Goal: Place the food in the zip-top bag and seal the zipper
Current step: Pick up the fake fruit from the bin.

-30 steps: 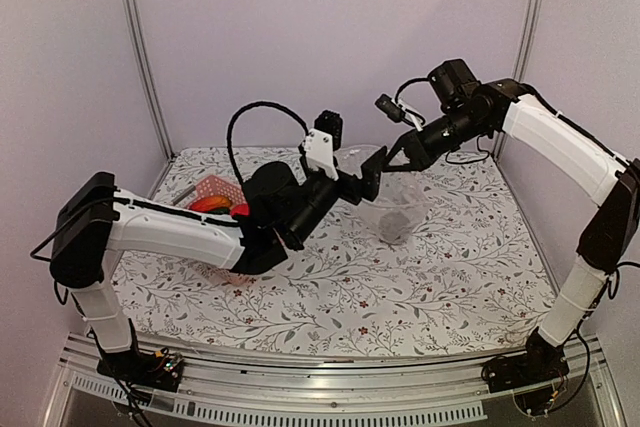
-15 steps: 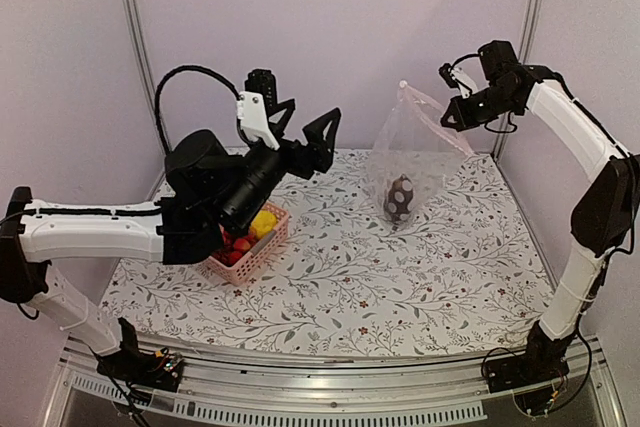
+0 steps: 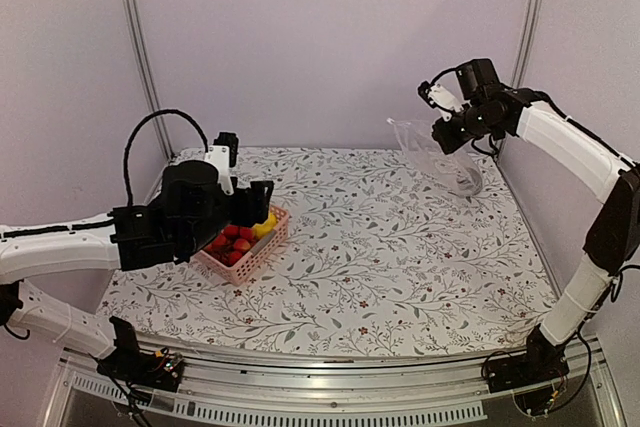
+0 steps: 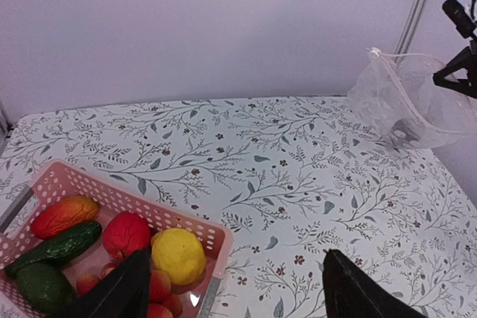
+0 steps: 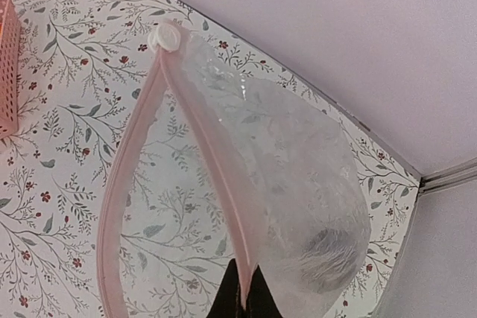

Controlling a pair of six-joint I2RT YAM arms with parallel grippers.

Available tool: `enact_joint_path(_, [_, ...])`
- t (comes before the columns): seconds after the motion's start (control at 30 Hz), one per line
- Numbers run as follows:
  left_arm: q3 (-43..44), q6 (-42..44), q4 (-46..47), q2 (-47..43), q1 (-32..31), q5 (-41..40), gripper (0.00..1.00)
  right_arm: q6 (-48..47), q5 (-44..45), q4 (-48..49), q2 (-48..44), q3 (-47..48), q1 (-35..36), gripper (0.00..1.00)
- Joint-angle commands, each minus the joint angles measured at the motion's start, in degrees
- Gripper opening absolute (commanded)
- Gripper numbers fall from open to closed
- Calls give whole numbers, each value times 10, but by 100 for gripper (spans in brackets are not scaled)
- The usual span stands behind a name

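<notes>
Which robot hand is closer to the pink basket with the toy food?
Left. The left hand hovers open just above the pink basket. The right hand is far across the table, pinching the clear bag.

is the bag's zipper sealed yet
No, in the right wrist view the zipper has two strips bowed apart, so the zip-top bag stands open.

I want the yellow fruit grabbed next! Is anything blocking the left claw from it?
Nothing visible blocks it. The left gripper hangs open just above the pink basket, and the yellow fruit lies uncovered on top of the pile.
</notes>
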Motion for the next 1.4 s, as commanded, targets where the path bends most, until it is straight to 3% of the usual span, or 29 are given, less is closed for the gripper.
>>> enact_joint_path(0.0, [-6, -79, -133, -30, 33, 16, 79, 11, -56, 17, -10, -48, 7, 0])
enact_joint_path(0.23, [3, -99, -232, -35, 105, 97, 81, 15, -76, 23, -20, -79, 15, 0])
enact_joint_path(0.4, [-14, -90, -246, -32, 188, 202, 81, 15, -84, 23, -30, -91, 15, 0])
enact_joint_path(0.5, [-6, -93, -264, -18, 211, 225, 78, 15, -93, 25, -36, -102, 16, 0])
enact_joint_path(0.8, [-10, -72, -279, 13, 252, 202, 70, 13, -106, 35, -70, -136, 15, 0])
enact_joint_path(0.9, [-13, -52, -276, 7, 253, 249, 60, 13, -108, 37, -79, -143, 15, 0])
enact_joint_path(1.03, [-50, -38, -255, -50, 248, 317, 52, 13, -111, 41, -92, -150, 16, 0])
enact_joint_path(1.2, [-111, -47, -252, -140, 247, 312, 48, 13, -114, 41, -99, -152, 15, 0])
enact_joint_path(1.37, [-130, -50, -269, -159, 232, 329, 46, 13, -117, 41, -96, -155, 15, 0])
